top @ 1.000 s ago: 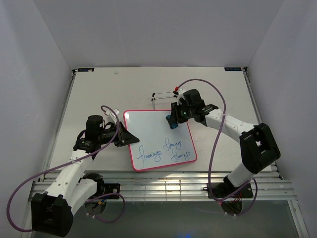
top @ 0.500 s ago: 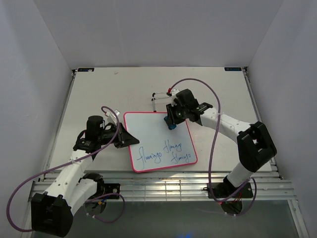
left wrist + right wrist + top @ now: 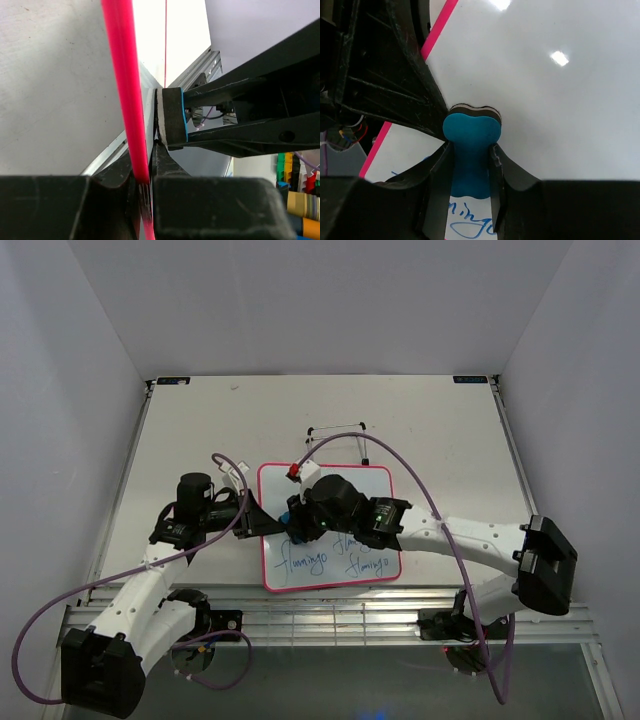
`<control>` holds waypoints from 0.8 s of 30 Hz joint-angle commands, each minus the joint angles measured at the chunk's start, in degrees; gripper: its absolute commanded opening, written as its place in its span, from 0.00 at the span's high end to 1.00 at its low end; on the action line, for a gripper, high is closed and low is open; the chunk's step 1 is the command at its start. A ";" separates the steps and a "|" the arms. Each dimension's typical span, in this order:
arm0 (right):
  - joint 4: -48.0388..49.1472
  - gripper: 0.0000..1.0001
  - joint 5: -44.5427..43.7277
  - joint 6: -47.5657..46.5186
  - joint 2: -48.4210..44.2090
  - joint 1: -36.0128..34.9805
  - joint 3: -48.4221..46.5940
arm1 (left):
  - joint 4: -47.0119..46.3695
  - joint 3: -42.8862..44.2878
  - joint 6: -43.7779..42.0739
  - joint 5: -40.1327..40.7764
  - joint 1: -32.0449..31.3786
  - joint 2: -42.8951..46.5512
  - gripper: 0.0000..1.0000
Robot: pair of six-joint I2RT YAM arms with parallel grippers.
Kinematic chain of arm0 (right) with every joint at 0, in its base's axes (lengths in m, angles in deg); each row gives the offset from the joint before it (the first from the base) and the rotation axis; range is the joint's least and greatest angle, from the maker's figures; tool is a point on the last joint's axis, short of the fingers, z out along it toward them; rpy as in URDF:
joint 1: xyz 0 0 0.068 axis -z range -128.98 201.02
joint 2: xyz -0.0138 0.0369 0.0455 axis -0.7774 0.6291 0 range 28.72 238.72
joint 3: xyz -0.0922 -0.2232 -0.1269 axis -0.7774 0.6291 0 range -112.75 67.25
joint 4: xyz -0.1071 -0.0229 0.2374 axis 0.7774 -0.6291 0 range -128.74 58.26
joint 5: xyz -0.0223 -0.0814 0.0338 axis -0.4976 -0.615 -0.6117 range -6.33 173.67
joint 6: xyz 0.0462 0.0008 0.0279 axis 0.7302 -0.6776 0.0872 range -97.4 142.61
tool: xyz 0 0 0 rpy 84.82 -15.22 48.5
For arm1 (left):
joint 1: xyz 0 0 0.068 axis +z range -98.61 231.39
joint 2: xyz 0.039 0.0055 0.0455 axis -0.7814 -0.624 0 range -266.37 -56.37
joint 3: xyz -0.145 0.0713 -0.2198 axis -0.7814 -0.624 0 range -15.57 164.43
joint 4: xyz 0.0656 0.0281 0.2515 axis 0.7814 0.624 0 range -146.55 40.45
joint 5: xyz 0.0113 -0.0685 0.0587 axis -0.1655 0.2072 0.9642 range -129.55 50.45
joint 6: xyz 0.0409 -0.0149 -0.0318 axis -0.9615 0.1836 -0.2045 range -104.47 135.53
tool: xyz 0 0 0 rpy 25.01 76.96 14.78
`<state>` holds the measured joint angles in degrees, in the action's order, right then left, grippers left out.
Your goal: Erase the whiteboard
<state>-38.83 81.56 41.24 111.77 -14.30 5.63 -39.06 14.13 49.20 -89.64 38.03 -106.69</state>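
Observation:
The whiteboard, white with a pink-red frame, is held tilted above the table with blue handwriting along its near part. My left gripper is shut on the board's left edge. In the left wrist view its jaws clamp the pink frame. My right gripper is shut on the blue bone-shaped eraser, which presses on the board's left part just above the writing. The eraser also shows edge-on in the left wrist view, close to my left fingers.
A thin black wire stand lies on the table just beyond the board. Grey walls close in the table on three sides. A slatted metal rail runs along the near edge. The right arm's purple cable arcs over the board.
My right gripper swept with the eraser from the board's far right area to its left part, near the left gripper. The board shifted slightly. The wire stand is uncovered.

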 commanded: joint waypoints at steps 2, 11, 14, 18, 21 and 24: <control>-6.00 0.92 -13.61 7.54 -1.22 -6.30 4.40 | -5.54 1.07 -6.78 2.01 -0.87 -0.03 1.00; -12.68 0.92 -23.64 11.60 -1.13 -15.01 5.20 | -5.89 0.89 -6.25 2.89 -0.87 -0.21 1.00; -10.59 0.92 -24.35 11.25 -0.34 -17.03 4.68 | -6.42 0.63 -5.64 2.80 -0.87 -0.47 1.00; -8.82 0.92 -24.87 9.67 2.12 -19.31 1.87 | -6.86 0.54 -5.28 2.54 -0.87 -0.74 1.00; -7.24 0.92 -23.82 7.04 4.83 -21.33 -0.85 | -6.77 0.45 -5.19 2.27 -0.87 -0.91 1.00; -7.41 0.92 -24.25 4.49 6.86 -23.45 -3.40 | -6.86 0.54 -5.19 2.27 -0.87 -1.35 1.00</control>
<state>-46.67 54.02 47.73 114.66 -35.13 4.75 -40.76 13.93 47.65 -90.73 37.59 -108.48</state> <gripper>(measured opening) 0.358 0.187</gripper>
